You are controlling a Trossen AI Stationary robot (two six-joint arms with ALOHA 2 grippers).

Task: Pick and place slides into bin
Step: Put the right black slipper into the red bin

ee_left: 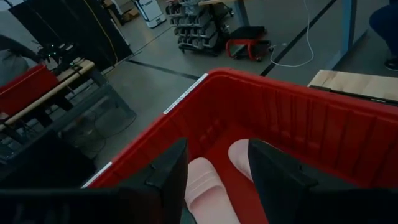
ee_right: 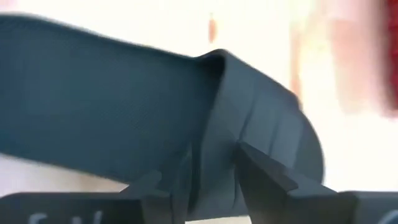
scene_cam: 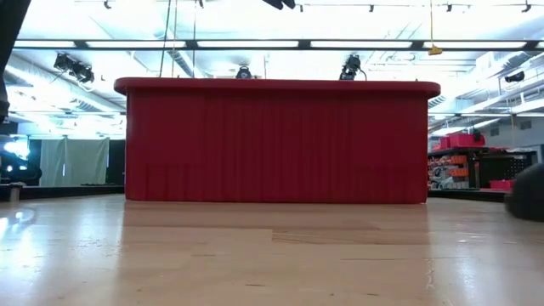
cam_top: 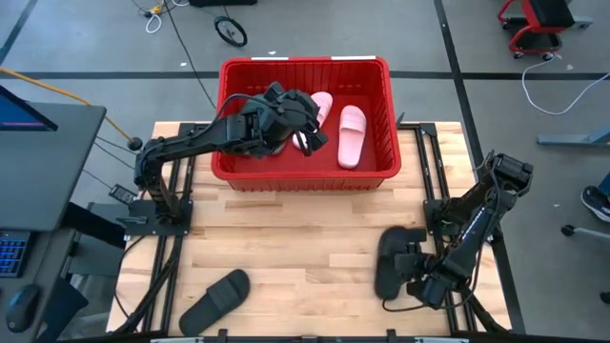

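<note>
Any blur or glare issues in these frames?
Right wrist view: background blown out white, dark rubber slide sandal motion-smeared close up. Low view: ceiling strips glare on the wooden table; the red plastic crate stays sharp. High and left wrist views look clean.

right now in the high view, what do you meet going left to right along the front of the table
dark sandal lying alone → second dark sandal → right pincer closing around that sandal's edge

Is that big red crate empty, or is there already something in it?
Not empty. The red crate holds two pale pink slides lying on its floor, one partly hidden under the left end effector hanging over it.
</note>
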